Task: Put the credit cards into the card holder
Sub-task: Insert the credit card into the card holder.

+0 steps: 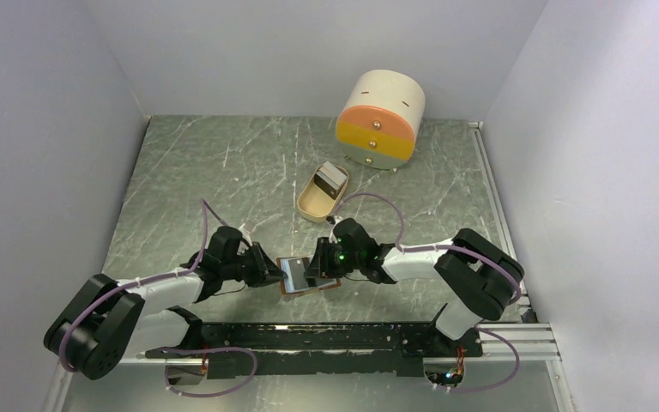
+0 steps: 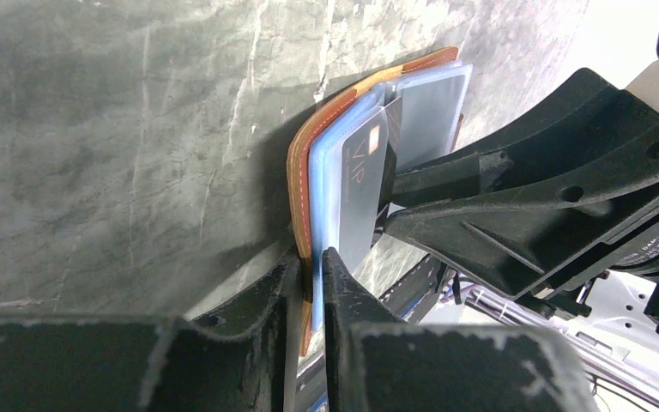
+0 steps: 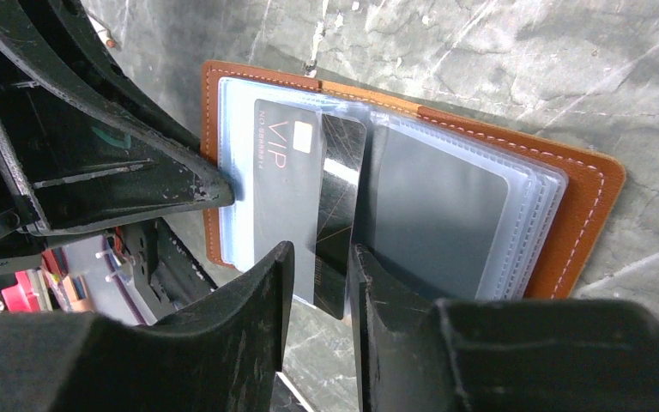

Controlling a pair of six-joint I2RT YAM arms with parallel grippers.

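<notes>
- The card holder (image 3: 583, 206) lies open on the marbled grey-green table (image 1: 223, 172), near the front edge and between the two arms. Its tan leather is underneath and its clear pockets (image 3: 532, 184) face up.
- The left gripper (image 2: 311, 268) has its fingers drawn close together over the holder's left edge. The stitched leather cover and the outermost clear leaf run between them, with one finger on each side, so it reads as a pinch on that edge (how firmly, the views do not show).
- The right gripper (image 3: 322, 257) comes in from the opposite side. Its fingers stand apart with a plain gap, and it grips nothing.
- The VIP card (image 3: 287, 180), half grey and half black with a chip near its far end, lies face-up over the left-hand pockets.
- Its near end sticks out past the holder's edge and shows in the gap between the right fingers. One finger overlaps the grey half from above.
- Whether its far end is tucked into a sleeve I cannot tell.
- A silvery-grey card (image 3: 438, 206) sits fully inside the clear pocket just beside it.
- Farther back on the table stand a beige oval tray (image 1: 309, 206) and a round cream-and-orange drawer box (image 1: 377, 120), both well apart from the holder and both grippers.
</notes>
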